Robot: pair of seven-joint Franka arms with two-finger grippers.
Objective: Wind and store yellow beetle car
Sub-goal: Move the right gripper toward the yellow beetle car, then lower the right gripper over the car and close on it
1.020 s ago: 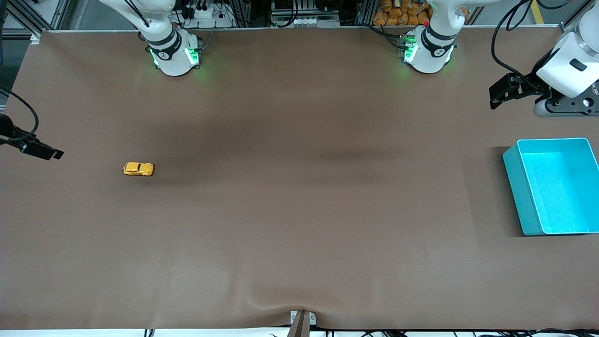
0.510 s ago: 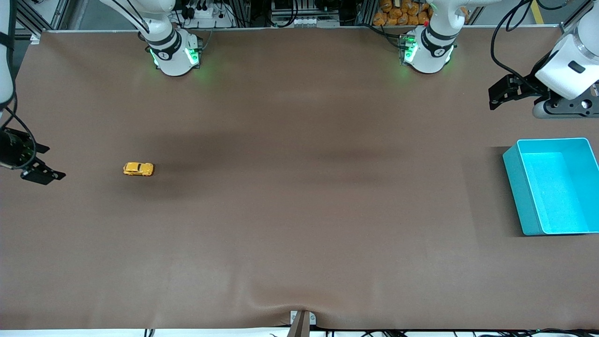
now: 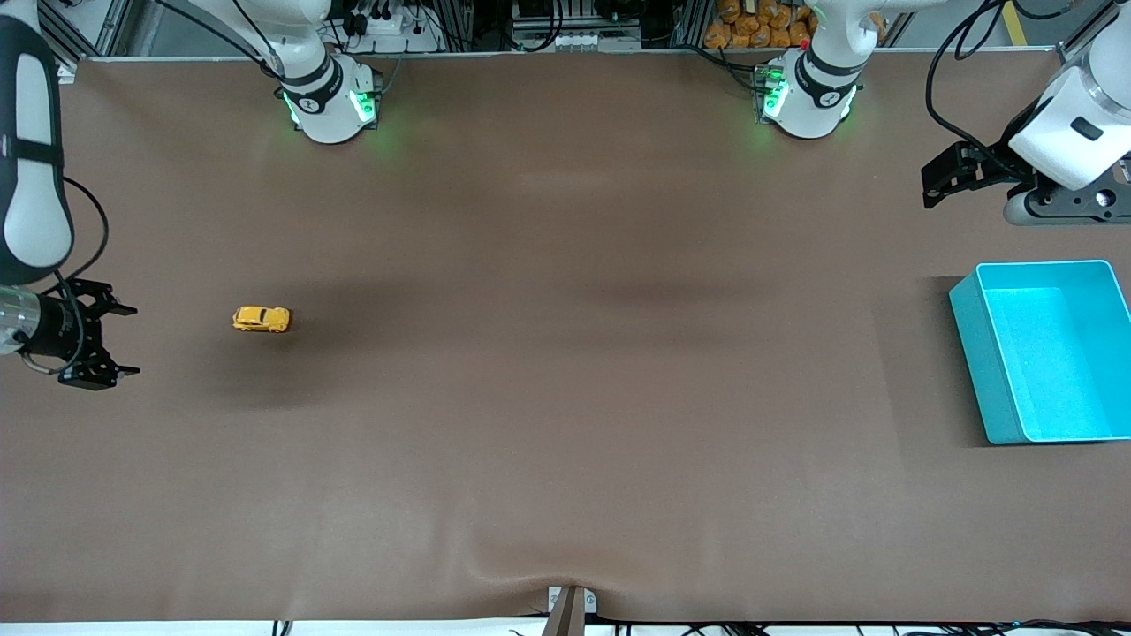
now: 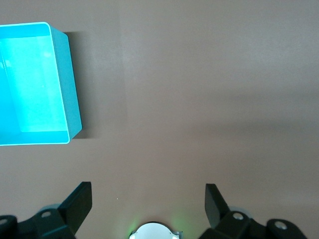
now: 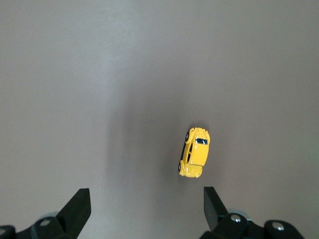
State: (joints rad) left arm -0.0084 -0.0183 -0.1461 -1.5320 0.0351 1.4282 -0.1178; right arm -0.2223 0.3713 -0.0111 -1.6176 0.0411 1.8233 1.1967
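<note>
At 9 o'clock on the bench (image 3: 565,397), yellow beetle car (image 3: 261,319) sits on its wheels, untouched. Right hand (image 3: 110,343) hangs over the bench end beside it, jaws spread, empty. Left hand (image 3: 938,181) waits at 2 o'clock above the teal bin (image 3: 972,353), jaws spread.

Surface (image 3: 565,397): I see one brown mat covering it edge to edge, matte, with a shallow wrinkle at the edge nearest my front camera, where a small metal bracket (image 3: 570,605) sits. Light: soft broad shadows band the middle. Along the edge farthest from my camera: aluminium framing (image 3: 84,31), a white power strip with black plugs (image 3: 380,22), dark cables (image 3: 950,71), and a heap of orange items (image 3: 760,25).
</note>
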